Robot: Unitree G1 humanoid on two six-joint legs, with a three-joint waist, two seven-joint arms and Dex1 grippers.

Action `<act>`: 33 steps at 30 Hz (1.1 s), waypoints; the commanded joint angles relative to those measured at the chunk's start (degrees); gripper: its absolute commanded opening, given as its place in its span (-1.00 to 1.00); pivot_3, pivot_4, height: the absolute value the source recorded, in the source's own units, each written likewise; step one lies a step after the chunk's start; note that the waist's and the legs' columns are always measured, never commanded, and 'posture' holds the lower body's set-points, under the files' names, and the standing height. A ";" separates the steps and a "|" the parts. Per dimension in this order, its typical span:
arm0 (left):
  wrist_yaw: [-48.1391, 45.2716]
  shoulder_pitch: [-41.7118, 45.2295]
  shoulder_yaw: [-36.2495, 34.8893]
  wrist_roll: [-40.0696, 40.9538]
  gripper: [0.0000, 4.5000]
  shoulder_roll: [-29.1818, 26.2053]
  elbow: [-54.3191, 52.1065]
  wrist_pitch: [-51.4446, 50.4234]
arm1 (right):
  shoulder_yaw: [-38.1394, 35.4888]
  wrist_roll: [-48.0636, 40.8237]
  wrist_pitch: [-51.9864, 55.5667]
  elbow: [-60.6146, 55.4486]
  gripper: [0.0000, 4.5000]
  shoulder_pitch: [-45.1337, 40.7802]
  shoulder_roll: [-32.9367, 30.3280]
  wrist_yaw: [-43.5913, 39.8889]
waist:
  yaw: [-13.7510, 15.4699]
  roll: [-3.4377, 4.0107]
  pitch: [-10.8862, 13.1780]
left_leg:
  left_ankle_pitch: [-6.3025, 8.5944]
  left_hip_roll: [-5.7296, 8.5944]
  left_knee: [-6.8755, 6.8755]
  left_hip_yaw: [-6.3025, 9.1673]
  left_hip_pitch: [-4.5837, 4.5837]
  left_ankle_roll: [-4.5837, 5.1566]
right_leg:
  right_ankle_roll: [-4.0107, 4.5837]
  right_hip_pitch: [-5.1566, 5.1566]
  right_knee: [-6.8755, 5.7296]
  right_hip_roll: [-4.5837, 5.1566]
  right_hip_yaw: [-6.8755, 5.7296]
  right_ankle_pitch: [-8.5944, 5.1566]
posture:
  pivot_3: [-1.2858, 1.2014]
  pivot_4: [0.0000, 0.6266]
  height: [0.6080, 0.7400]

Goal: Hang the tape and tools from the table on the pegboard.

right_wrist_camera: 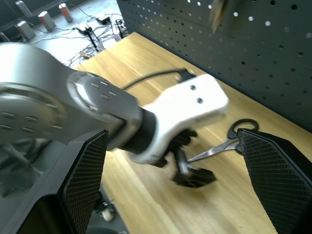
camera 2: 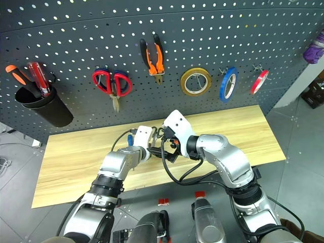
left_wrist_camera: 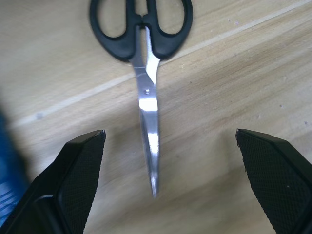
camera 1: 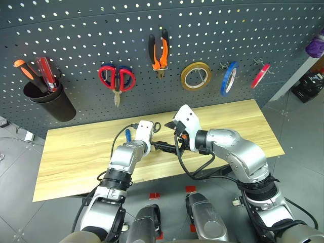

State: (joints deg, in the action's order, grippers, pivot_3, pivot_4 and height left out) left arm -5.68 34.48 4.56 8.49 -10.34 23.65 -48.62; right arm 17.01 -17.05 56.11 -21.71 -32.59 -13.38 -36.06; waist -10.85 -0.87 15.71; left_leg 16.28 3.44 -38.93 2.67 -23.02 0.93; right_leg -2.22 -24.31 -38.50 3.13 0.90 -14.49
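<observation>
Scissors [left_wrist_camera: 147, 92] tip toward left hand [left_wrist_camera: 170, 180]

The slim black-handled steel scissors [left_wrist_camera: 146, 63] have their finger loops cut by the picture's edge. A blurred blue shape [left_wrist_camera: 9, 185] beside them, likely a screwdriver handle, can't be identified.

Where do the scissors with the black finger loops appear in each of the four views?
Left eye view: black-loop scissors on the table, only a loop showing between the two grippers.
Right eye view: again just a loop, behind the grippers.
Left wrist view: scissors with loops cut off by the top edge, tip between the open left gripper fingers.
Right wrist view: scissors beside the left gripper.
Shared landmark: the pale wood table top.
</observation>
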 commanded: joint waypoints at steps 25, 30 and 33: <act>-9.73 5.17 -5.58 -3.10 -0.93 0.78 21.12 18.76 | -2.53 -3.62 3.09 -2.34 1.00 -1.16 -2.38 3.00 | -0.34 0.02 -0.03 | -0.02 -0.01 0.01 0.02 0.05 -0.04 | -0.02 0.24 0.41 0.02 -0.07 0.00 | -0.26 -0.12 1.00; -10.17 -3.29 -4.60 -4.05 -0.93 -0.91 4.23 21.56 | -0.32 -0.05 -3.81 -3.13 1.00 -0.44 -5.18 2.96 | -0.48 0.02 -0.03 | -0.03 -0.01 0.03 0.01 -0.01 -0.06 | -0.02 0.17 0.45 0.02 -0.05 0.00 | -0.26 -0.14 1.00; -7.61 -12.45 -4.43 -5.78 -0.93 -1.86 -11.68 22.07 | -0.27 1.58 -10.11 -4.83 1.00 0.83 -6.31 2.69 | -0.88 0.01 -0.01 | -0.08 -0.03 0.09 -0.01 -0.06 -0.17 | -0.01 0.09 0.46 0.01 0.00 0.00 | -0.26 -0.14 1.00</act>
State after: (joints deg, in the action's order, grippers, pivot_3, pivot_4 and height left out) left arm -14.43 23.91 -0.25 3.90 -11.27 20.67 -27.92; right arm 16.94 -16.30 50.55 -22.63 -32.04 -19.87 -33.26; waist -11.73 -0.86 15.70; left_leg 16.20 3.39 -38.82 2.66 -23.11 0.76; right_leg -2.23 -24.28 -38.03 3.14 0.91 -14.48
